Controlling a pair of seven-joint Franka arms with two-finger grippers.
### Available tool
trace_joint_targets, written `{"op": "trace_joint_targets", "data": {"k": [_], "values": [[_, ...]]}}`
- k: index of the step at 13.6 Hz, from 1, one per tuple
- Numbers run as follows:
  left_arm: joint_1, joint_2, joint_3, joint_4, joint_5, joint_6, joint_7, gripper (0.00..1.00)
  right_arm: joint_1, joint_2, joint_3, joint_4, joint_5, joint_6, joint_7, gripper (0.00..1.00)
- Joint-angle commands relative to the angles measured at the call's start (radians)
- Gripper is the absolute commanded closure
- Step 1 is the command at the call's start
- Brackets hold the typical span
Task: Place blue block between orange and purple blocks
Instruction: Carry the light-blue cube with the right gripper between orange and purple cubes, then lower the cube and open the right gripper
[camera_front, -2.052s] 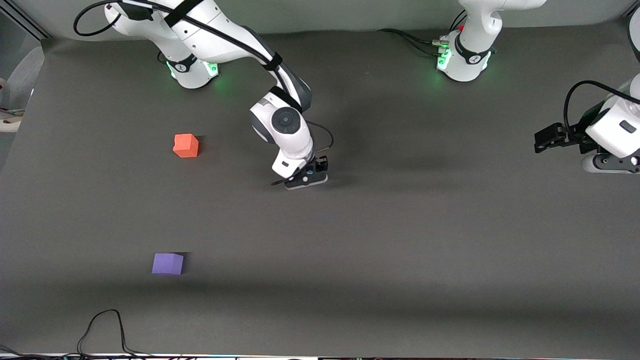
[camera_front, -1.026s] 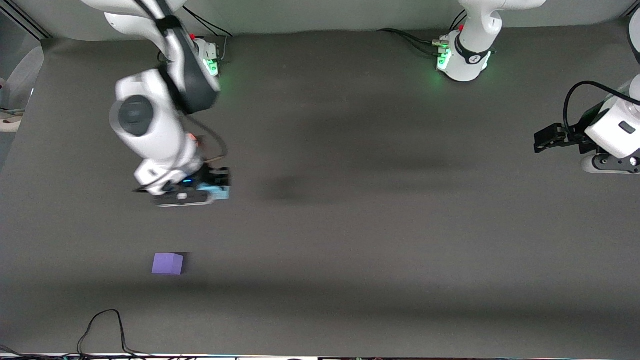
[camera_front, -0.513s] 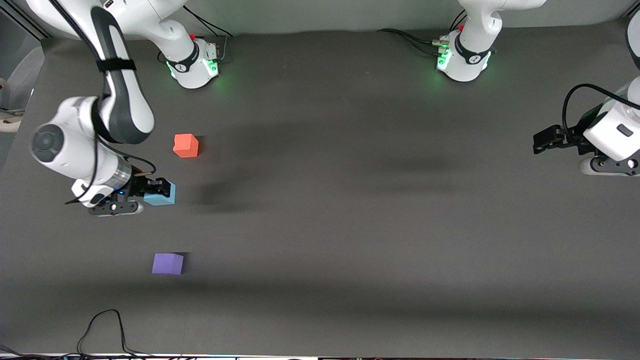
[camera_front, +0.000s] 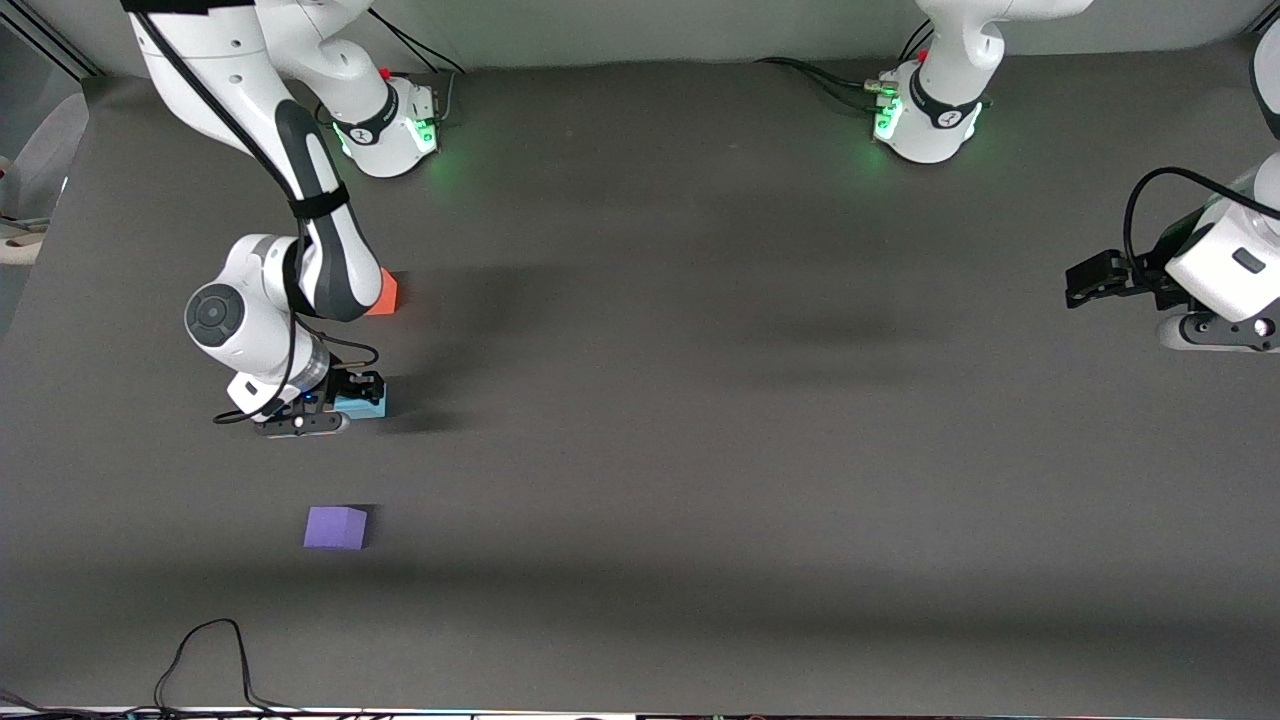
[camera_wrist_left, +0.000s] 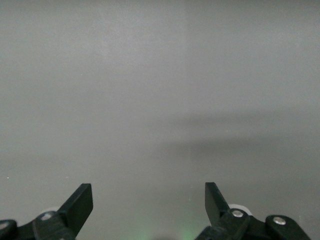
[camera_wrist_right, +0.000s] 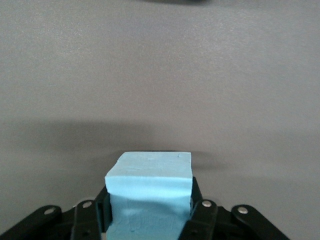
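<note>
My right gripper (camera_front: 352, 397) is shut on the light blue block (camera_front: 364, 405), low over the mat between the orange and purple blocks. In the right wrist view the blue block (camera_wrist_right: 150, 192) fills the space between the black fingers (camera_wrist_right: 199, 212). The orange block (camera_front: 385, 294) is mostly hidden by the right arm; only one corner shows. The purple block (camera_front: 336, 527) sits on the mat, nearer to the front camera. My left gripper (camera_front: 1085, 282) is open and empty, waiting at the left arm's end of the table; its wrist view (camera_wrist_left: 148, 200) shows only bare surface.
The dark grey mat (camera_front: 700, 450) covers the table. A black cable (camera_front: 205, 650) lies at the edge nearest the front camera. The two arm bases (camera_front: 385, 125) (camera_front: 925, 115) stand along the edge farthest from the front camera.
My right gripper picked the blue block up near the table's middle and carried it toward the right arm's end, then lowered it between the orange and purple blocks. The left arm stayed still.
</note>
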Motion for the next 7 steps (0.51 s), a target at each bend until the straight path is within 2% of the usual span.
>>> {"op": "trace_joint_targets", "data": {"k": [1, 3, 5, 6, 7], "values": [[0.005, 0.01, -0.004, 0.029, -0.002, -0.022, 0.011, 0.0, 0.005, 0.039, -0.006, 0.014, 0.111, 0.029, -0.122, 0.7], [0.004, 0.01, -0.004, 0.029, -0.002, -0.022, 0.011, 0.0, 0.003, 0.05, -0.006, 0.016, 0.114, 0.031, -0.137, 0.67], [-0.001, 0.01, -0.004, 0.029, 0.0, -0.023, -0.002, 0.0, 0.005, 0.051, -0.006, 0.016, 0.115, 0.032, -0.137, 0.52], [0.001, 0.01, -0.004, 0.029, -0.002, -0.022, -0.001, 0.0, 0.005, 0.053, -0.006, 0.019, 0.115, 0.032, -0.137, 0.23], [0.002, 0.01, -0.004, 0.029, -0.002, -0.022, 0.002, 0.0, 0.003, 0.057, -0.006, 0.021, 0.115, 0.032, -0.136, 0.0]]}}
